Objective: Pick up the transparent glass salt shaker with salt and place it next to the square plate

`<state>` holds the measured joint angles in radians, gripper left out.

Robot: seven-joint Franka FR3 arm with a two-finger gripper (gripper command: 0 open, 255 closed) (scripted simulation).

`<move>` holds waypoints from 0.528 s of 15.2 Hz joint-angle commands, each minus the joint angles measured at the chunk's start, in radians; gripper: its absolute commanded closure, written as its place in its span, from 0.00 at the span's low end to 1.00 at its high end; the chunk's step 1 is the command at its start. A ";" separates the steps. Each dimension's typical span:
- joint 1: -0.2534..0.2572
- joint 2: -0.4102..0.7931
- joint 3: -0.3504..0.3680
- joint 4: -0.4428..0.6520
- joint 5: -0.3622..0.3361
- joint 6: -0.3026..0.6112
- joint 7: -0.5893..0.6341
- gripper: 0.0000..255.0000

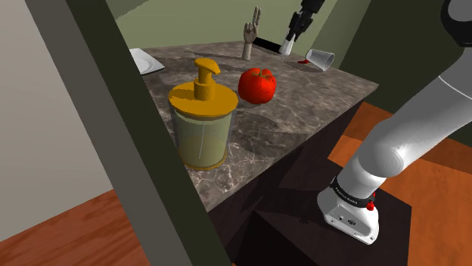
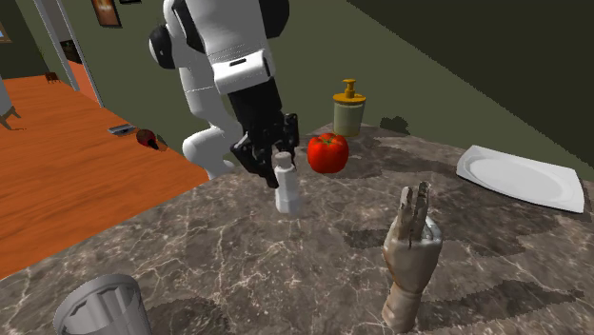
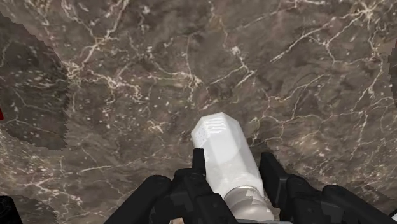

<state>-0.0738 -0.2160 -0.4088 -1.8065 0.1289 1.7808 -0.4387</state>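
The pincer point(image 3: 232, 167) clasped the salt shaker point(image 2: 286, 190) near its cap. In transit it could pivot, striking the wooden hand point(image 2: 409, 252) at 4 o'clock (second exterior view).

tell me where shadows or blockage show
shoulder view: a dark foreground post hides part of the square plate; second exterior view: the wooden hand casts a soft shadow; wrist view: a shadow patch darkens the marble apart from the salt shaker
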 commanded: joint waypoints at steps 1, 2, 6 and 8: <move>0.001 0.008 -0.001 0.034 0.002 -0.027 0.002 1.00; 0.001 0.012 -0.002 0.052 0.003 -0.041 0.004 1.00; 0.002 0.029 -0.005 0.124 0.009 -0.097 0.008 1.00; 0.003 0.040 -0.008 0.162 0.013 -0.126 0.010 1.00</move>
<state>-0.0720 -0.1763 -0.4175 -1.6601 0.1423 1.6707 -0.4329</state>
